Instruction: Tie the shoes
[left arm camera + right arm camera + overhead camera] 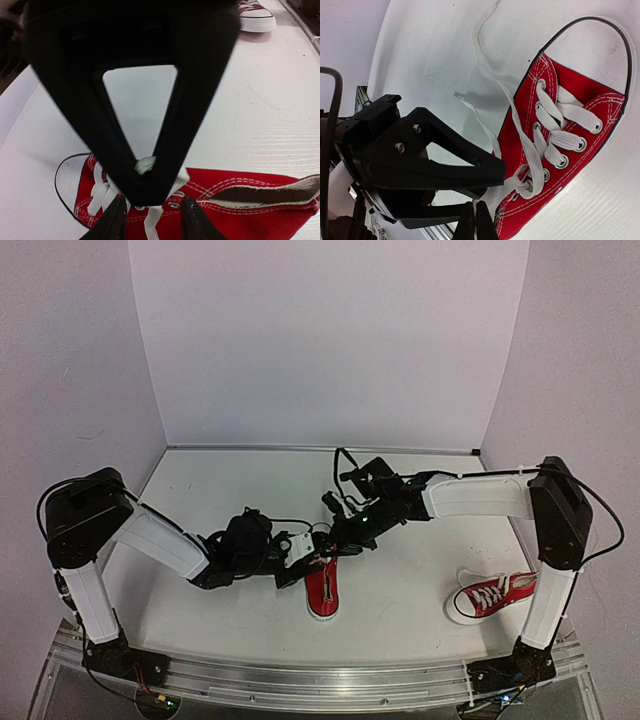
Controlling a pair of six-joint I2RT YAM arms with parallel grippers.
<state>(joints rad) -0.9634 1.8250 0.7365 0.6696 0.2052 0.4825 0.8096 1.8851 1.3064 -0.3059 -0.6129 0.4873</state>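
Observation:
One red shoe (322, 592) lies at the table's middle front, heel toward the near edge. It shows in the left wrist view (240, 210) and the right wrist view (580, 87). Its white lace (487, 65) trails loose across the table. My right gripper (331, 540) is shut on a white lace end at the shoe's top eyelets, seen between its own tips (476, 212). My left gripper (300, 562) is open, its tips (153, 205) straddling another lace strand just below the right gripper's pinched tip. The second red shoe (490, 595) stands upright at the front right, also seen in the left wrist view (256, 11).
White walls enclose the table on three sides. A metal rail (320, 685) runs along the near edge. Both arms meet over the middle shoe, their fingers nearly touching.

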